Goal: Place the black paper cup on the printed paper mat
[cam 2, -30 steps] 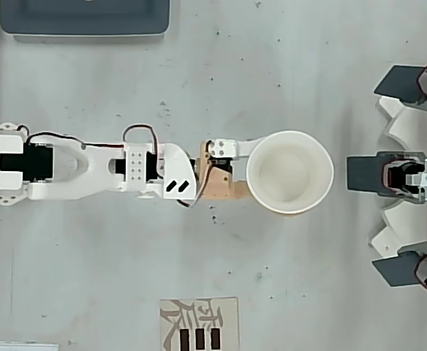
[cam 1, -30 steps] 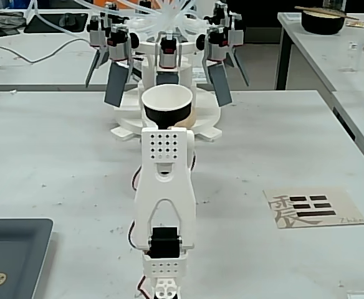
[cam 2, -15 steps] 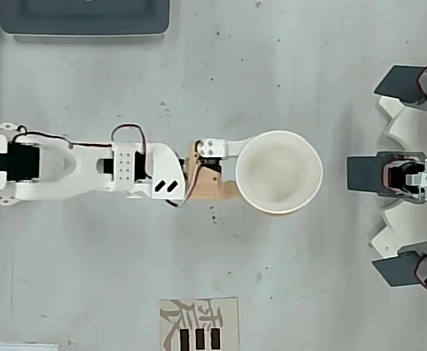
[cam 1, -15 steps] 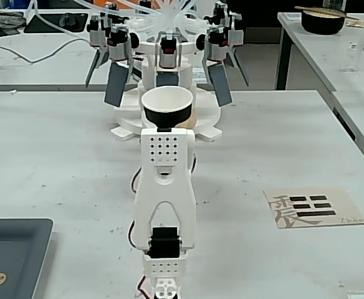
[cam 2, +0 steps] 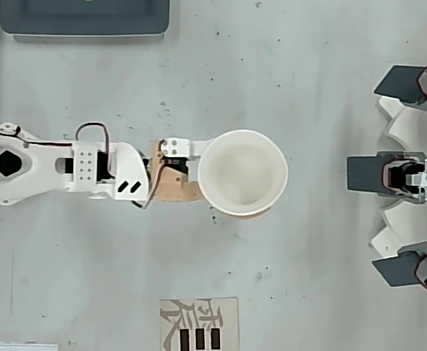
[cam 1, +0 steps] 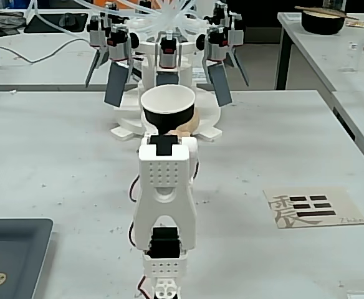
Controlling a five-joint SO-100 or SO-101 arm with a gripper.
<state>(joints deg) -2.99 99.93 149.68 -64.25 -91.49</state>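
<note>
On a speckled grey table (cam 2: pixel 308 88), the black paper cup (cam 2: pixel 243 172) sits upright in the clenched gripper (cam 2: pixel 232 175), seemingly lifted clear, well apart from the printed paper mat (cam 2: pixel 199 324) and the dark grey tray (cam 2: pixel 85 18) beyond the cup's opposite side

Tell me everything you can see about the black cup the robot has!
The black paper cup is black outside, white inside, with a white rolled rim, wider at the top. It stands upright and looks empty. The gripper is closed around its side and seems to hold it above the table. In the overhead view it is far from the printed paper mat at the bottom edge.
</note>
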